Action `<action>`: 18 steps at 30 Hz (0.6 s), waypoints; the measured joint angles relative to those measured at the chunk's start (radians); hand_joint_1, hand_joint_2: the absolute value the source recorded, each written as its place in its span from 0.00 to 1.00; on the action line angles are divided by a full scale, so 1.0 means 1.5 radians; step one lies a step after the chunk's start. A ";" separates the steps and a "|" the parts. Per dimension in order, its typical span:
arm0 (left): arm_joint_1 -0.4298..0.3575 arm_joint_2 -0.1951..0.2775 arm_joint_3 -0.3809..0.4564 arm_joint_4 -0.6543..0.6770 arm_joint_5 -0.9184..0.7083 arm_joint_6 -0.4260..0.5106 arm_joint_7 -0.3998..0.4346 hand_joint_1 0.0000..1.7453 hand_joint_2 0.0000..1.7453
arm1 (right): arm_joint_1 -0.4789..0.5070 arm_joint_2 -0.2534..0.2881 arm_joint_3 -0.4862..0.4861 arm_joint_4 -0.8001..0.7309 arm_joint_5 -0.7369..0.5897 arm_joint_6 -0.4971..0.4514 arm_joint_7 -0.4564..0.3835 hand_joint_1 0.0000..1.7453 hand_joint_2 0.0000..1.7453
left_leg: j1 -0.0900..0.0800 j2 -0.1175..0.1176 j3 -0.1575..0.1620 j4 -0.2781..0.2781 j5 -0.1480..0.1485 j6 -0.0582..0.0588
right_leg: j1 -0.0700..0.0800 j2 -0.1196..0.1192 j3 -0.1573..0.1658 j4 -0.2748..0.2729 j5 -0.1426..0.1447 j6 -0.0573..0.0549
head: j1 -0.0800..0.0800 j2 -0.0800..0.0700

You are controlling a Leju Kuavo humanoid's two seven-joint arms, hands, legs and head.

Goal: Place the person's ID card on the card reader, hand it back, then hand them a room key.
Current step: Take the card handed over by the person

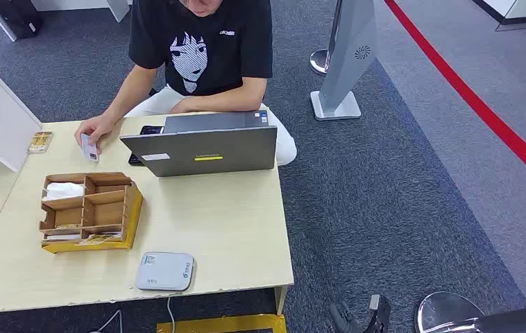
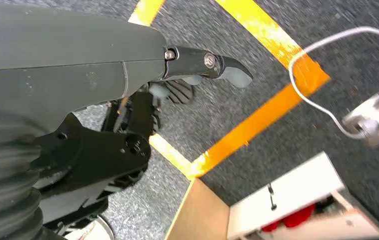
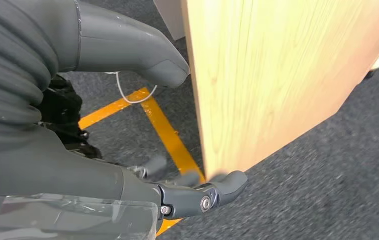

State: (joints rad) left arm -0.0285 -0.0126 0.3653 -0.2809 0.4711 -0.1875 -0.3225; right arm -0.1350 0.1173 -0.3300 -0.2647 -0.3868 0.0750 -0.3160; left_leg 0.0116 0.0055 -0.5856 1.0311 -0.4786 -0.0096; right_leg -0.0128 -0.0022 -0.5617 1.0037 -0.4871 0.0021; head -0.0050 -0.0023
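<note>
The table (image 1: 232,229) has a pale wood-grain top, smooth and matt; beside the right robot hand (image 3: 127,150) its edge panel shows the same yellowish grain. Both the right and the left robot hand (image 2: 142,75) look like matt grey plastic with ribbed, rubbery covers and small metal screws. Beyond them lies rough grey carpet (image 1: 399,194) crossed by glossy yellow tape (image 2: 257,120). On the table, the card reader (image 1: 165,271) is smooth light-grey plastic, the organizer (image 1: 88,210) unfinished brown wood, the laptop (image 1: 201,149) brushed matt grey. The person's T-shirt (image 1: 205,41) is black cloth.

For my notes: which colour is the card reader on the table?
Light grey, almost white; the card reader shows best in the head view.
</note>
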 joint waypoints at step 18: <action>0.058 -0.042 -0.024 -0.222 -0.082 -0.079 -0.059 0.00 1.00 | 0.011 -0.030 0.158 0.010 -0.104 0.024 -0.115 0.00 1.00 | 0.000 0.000 0.000 0.000 0.000 0.000 | 0.000 0.000 0.000 0.000 0.000 0.000 | 0.000 0.000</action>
State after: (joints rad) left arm 0.0592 -0.0755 0.3298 -0.6142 0.3474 -0.3064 -0.4109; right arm -0.1183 0.0730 -0.0933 -0.2501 -0.5429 0.1112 -0.4893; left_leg 0.0112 0.0056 -0.5856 1.0314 -0.4786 -0.0095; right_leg -0.0130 -0.0021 -0.5617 1.0036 -0.4868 0.0026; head -0.0050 -0.0023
